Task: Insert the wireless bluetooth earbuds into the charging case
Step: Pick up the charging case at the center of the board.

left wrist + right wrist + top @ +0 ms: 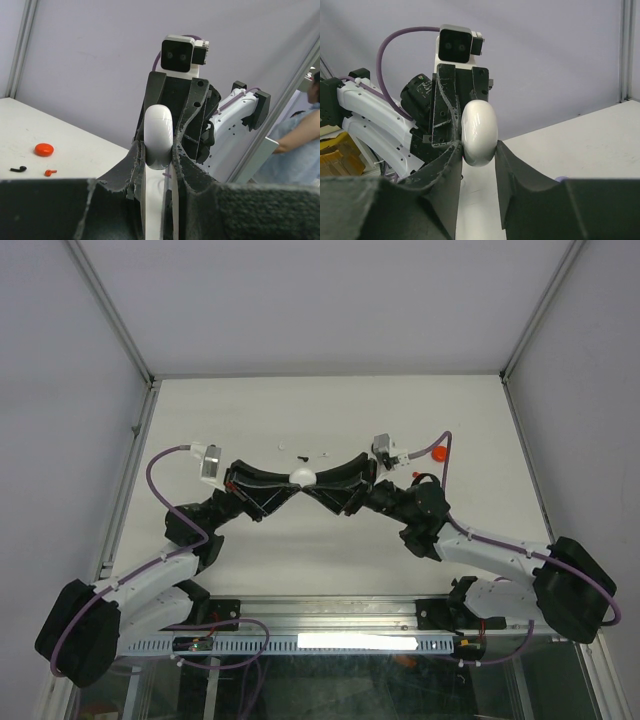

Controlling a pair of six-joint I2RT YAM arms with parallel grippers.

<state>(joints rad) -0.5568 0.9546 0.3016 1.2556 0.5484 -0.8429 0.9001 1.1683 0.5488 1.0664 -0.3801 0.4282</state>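
Left gripper (156, 150): clamped on the white charging case (159, 131), which is held aloft between the two arms, lid apparently shut.
Right gripper (479, 150): fingers set against either side of the same case from the opposite end.
Black earbud (18, 169), red earbud (49, 172): loose on the table (20, 125), near a red rounded case (44, 149).
Step, as judged: handing the case from the left gripper to the right.
Next move: the right gripper closes on the case and the left lets go.

The left claw (159, 159) clamps a white charging case (159, 131); a red earbud (49, 172) lies beyond.
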